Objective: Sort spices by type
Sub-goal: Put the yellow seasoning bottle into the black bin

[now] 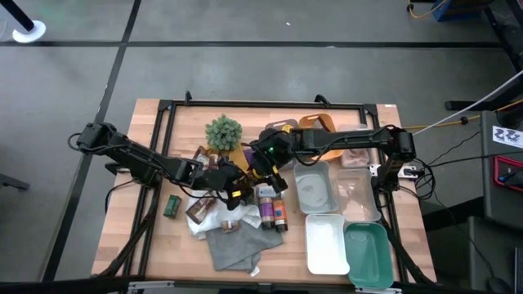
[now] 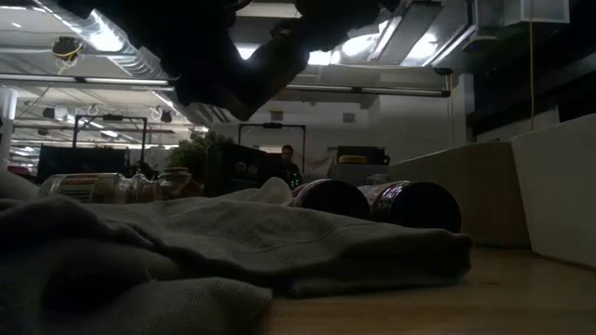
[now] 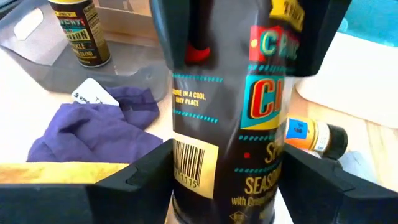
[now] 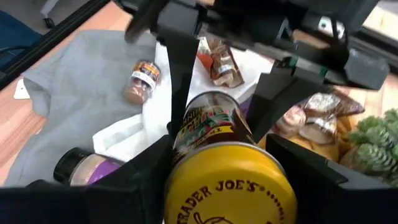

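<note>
One spice tin, dark-labelled [image 3: 230, 143] with a yellow top [image 4: 227, 183], is in the air between both grippers over the table's middle. My left gripper [image 1: 234, 186] [image 3: 227, 186] is shut on its lower body. My right gripper [image 1: 260, 162] [image 4: 224, 168] is shut on its top end. In the high view the grippers mostly hide the tin. A purple-labelled bottle and an orange-labelled bottle lie by the grey cloth [image 1: 233, 243]. A green tin [image 1: 172, 206] lies to the left. Another bottle [image 3: 78, 31] stands in a grey tray. My left gripper pinches the tin's lower body, by the barcode [image 3: 193, 165], between its two fingers, which lie across the tin. The tin is lifted clear of the table, above the purple cloth. My right gripper pinches the same tin just below its yellow lid [image 4: 211, 127], one finger on each side. The lid faces back toward its wrist, and the tin's body points away toward the left gripper's fingers [image 4: 180, 74].
A bushy plant [image 1: 223, 131] stands at the far side. Grey trays [image 1: 312, 192], a white tray [image 1: 325, 242] and a green tray [image 1: 366, 255] fill the right side. A purple cloth [image 3: 93, 127] lies below the tin. Packets and a small jar [image 4: 140, 78] lie scattered on the cloths.
</note>
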`<state>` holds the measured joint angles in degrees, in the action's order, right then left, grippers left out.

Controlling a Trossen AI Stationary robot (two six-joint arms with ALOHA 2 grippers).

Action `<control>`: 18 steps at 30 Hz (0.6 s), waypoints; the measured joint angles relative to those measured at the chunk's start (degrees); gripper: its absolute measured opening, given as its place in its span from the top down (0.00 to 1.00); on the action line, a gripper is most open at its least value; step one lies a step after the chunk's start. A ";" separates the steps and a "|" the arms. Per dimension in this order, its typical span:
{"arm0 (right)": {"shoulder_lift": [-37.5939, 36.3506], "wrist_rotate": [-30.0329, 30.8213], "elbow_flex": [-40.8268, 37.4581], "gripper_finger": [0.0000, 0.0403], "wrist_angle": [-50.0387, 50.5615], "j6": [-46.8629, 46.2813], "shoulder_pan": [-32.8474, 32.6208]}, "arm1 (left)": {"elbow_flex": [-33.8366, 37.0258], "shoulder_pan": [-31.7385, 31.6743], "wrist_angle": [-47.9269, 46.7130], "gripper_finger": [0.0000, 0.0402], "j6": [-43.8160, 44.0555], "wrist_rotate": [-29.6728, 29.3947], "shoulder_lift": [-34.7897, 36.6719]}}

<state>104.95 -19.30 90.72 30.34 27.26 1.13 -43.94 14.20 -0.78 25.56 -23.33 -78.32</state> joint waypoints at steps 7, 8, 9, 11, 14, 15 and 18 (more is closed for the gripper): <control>0.04 2.35 -0.13 0.41 4.51 0.00 -0.09 | -0.11 -0.07 0.58 0.36 -0.67 -0.38 0.09; 0.00 2.89 -0.13 0.41 4.95 0.00 -0.09 | -0.11 -0.07 0.47 0.36 -0.50 -0.34 0.09; -0.09 3.36 -0.13 0.41 5.66 0.01 -0.09 | -0.11 -0.07 0.44 0.35 -0.36 -0.30 0.09; -0.33 4.89 -0.13 0.41 7.33 0.07 -0.07 | -0.11 -0.07 0.40 0.35 -0.40 -0.13 0.09; -0.44 8.19 0.74 0.41 11.07 0.10 -0.04 | -0.11 -0.05 0.32 0.35 -1.30 0.07 0.09; -0.44 9.73 1.34 0.42 13.01 0.11 -0.04 | -0.11 -0.06 0.28 0.35 -1.39 0.08 0.09; -0.44 13.97 3.66 0.42 17.72 0.23 -0.02 | -0.11 -0.36 -0.04 0.35 -1.33 0.15 0.09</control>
<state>104.51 -5.33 94.37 48.06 27.49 1.10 -44.05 13.84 -0.82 24.23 -23.18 -78.24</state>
